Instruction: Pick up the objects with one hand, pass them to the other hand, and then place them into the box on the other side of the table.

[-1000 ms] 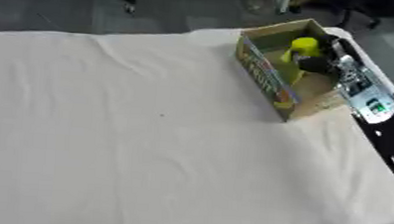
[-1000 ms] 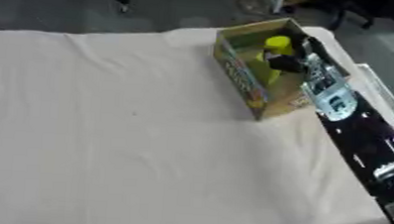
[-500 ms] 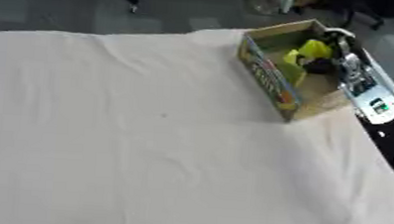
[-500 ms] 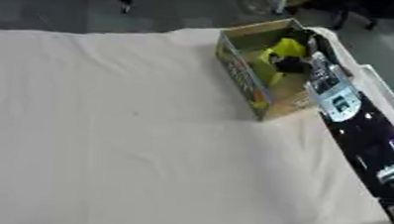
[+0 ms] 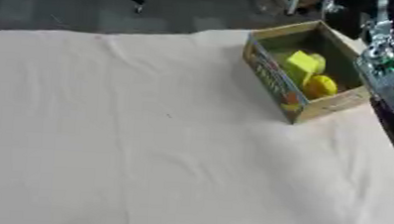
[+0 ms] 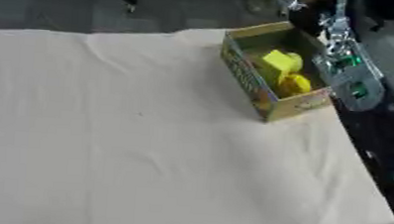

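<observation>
Yellow objects (image 5: 306, 72) already lie in the box (image 5: 276, 85) at the table's (image 5: 146, 145) right far side, none left outside, while the right robot hand's fingers cannot be made out.

Right arm's silver-and-black forearm (image 6: 346, 77) runs beside the open printed cardboard box (image 5: 276, 82); its hand is blurred, fingers indeterminate. Yellow objects (image 5: 310, 74) inside the box blur together, shapes unclear.
</observation>
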You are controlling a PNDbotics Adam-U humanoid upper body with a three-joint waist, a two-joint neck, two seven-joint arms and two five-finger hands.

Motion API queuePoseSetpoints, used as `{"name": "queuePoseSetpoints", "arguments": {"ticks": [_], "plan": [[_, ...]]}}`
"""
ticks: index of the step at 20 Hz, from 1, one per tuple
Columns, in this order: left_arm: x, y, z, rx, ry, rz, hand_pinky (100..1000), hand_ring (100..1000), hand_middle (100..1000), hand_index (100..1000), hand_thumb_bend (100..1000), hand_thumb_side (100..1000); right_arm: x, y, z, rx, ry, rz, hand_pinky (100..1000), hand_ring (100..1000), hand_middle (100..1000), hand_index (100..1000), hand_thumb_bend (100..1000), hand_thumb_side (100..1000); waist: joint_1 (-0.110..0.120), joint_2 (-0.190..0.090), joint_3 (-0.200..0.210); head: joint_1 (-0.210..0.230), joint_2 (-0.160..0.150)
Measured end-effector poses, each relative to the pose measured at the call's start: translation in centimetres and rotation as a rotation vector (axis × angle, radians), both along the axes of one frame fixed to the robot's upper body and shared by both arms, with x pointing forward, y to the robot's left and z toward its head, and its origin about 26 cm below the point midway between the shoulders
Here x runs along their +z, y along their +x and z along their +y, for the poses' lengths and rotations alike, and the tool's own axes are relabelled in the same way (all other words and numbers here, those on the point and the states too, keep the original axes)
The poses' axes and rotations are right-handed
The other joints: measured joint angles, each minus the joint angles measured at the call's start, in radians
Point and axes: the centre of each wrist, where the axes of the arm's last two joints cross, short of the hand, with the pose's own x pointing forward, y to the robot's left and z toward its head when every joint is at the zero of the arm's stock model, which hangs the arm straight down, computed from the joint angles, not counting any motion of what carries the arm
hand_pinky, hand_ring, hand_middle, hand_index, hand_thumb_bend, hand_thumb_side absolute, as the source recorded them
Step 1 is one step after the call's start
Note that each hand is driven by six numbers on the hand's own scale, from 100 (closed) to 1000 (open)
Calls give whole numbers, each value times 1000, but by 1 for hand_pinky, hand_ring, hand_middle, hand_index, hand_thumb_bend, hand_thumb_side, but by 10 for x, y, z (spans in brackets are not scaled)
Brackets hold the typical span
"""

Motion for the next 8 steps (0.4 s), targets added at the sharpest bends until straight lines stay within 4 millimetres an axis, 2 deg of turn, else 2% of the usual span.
{"name": "queuePoseSetpoints", "arguments": {"ticks": [2, 4, 6, 8], "plan": [[0, 0, 0, 1, 0, -1, 469, 596, 662, 811, 434, 300, 7, -8, 16, 40, -9, -89, 884, 887, 792, 840, 126, 182, 0, 0, 2, 12, 0], [0, 0, 0, 0, -1, -2, 464, 594, 658, 810, 429, 308, 12, -15, 30, 86, -31, -153, 884, 878, 780, 830, 100, 224, 0, 0, 4, 28, 0], [0, 0, -1, -2, -12, -5, 460, 595, 657, 809, 408, 339, 15, -19, 41, 140, -57, -193, 885, 877, 775, 827, 100, 270, 0, 0, 8, 52, 0], [1, 1, -2, -3, -38, -22, 481, 625, 687, 810, 383, 427, 17, -20, 49, 195, -75, -213, 888, 891, 776, 829, 100, 309, 0, 0, 9, 85, 0]]}}
